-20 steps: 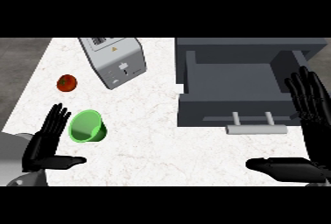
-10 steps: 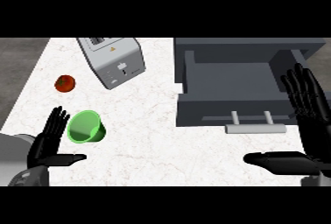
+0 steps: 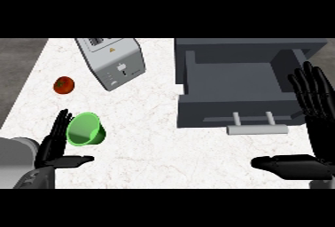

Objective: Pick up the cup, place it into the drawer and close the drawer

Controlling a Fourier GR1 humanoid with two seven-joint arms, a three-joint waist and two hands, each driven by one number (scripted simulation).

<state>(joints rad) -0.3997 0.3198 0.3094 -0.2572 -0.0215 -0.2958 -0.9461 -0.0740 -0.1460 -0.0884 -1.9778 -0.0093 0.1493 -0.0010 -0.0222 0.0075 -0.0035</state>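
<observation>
Both robot hands are spread wide, holding nothing: the left robot hand (image 3: 56,144) flanks the green cup (image 3: 86,129) for grasping, the right robot hand (image 3: 313,128) rests beside the open drawer (image 3: 239,84).

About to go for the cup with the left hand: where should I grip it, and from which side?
Grip the cup round its green wall, coming from its left, where the open left hand already sits beside it. It stands upright, mouth showing toward the camera, so wrapping the fingers round the body probably suits better than pinching the rim.
</observation>
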